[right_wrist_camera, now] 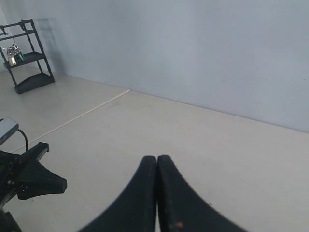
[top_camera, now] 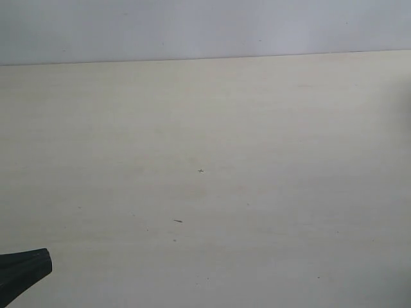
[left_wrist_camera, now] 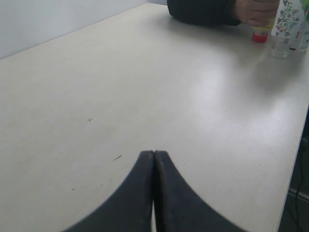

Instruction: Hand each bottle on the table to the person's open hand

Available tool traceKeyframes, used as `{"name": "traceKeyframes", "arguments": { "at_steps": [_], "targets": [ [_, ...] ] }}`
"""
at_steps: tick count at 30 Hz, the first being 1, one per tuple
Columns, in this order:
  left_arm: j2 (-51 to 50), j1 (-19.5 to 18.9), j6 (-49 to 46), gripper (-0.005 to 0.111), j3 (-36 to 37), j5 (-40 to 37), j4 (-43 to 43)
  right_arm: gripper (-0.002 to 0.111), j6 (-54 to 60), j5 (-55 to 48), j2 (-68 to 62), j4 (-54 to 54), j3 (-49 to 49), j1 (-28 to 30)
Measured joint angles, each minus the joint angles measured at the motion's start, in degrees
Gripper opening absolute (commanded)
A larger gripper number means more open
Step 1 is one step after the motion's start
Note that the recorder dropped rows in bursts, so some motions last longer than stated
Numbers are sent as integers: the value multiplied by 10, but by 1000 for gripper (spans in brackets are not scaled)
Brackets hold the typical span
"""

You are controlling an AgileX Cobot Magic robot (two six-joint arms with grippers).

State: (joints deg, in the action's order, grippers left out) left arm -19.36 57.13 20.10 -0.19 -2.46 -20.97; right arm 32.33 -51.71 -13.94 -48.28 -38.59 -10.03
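Observation:
In the left wrist view, a person's hand (left_wrist_camera: 253,12) with a black sleeve cuff (left_wrist_camera: 203,12) rests at the far end of the table (left_wrist_camera: 145,87). It is closed over a yellow red-capped bottle (left_wrist_camera: 260,33), not open. Beside it stand a clear bottle with a green-leaf label (left_wrist_camera: 287,24) and, cut off by the frame edge, another bottle (left_wrist_camera: 304,38). My left gripper (left_wrist_camera: 154,153) is shut and empty, low over the table and far from the bottles; its tip (top_camera: 46,263) shows in the exterior view. My right gripper (right_wrist_camera: 157,158) is also shut and empty.
The table's edge (left_wrist_camera: 289,159) runs along one side of the left wrist view. A pale wall (top_camera: 205,29) stands behind the table. The right wrist view shows a black arm part (right_wrist_camera: 29,179) and a black shelf rack (right_wrist_camera: 26,53) on the tabletop beyond.

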Motion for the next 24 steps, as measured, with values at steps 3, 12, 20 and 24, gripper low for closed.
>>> {"name": "traceKeyframes", "arguments": {
  "at_steps": [3,12,20,24],
  "targets": [
    [0,0,0,0,0,0,0,0,0,0,1,-1,0,0],
    [0,0,0,0,0,0,0,0,95,30,45,2,1,0],
    [0,0,0,0,0,0,0,0,183,125,135,63,38,46],
    [0,0,0,0,0,0,0,0,187,183,138,74,79,82]
  ]
}}
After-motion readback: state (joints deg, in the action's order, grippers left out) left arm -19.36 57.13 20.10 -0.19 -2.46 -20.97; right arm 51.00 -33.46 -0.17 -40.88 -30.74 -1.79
